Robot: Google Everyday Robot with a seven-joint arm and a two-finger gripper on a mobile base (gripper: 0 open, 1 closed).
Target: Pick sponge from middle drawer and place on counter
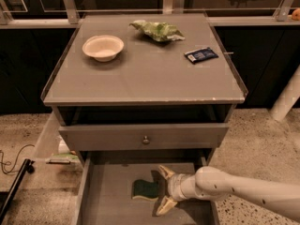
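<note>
The camera view looks down on one sponge [145, 190], green face up with a pale yellow edge toward the camera. It lies flat on the grey floor of the pulled-out middle drawer [110, 198], near the drawer's middle. There is one gripper [162, 191], low inside the drawer just right of the sponge. Its two fingers [165, 171] are spread wide, one tip toward the back and one toward the front, and hold nothing; whether they touch the sponge cannot be told. The pale arm [243, 191] comes in from the lower right over the drawer's right wall. Above the open drawer sits a closed drawer front [187, 136] with one small round knob [146, 139]. The grey table [140, 81] carries three things, well apart: one white bowl [103, 47] at the back left, one green leafy snack bag [157, 30] at the back middle and one dark blue packet [201, 55] to the right. The speckled floor [262, 144] surrounds the cabinet, with a dark cable [10, 159] at left and a white post [287, 96] at right.
</note>
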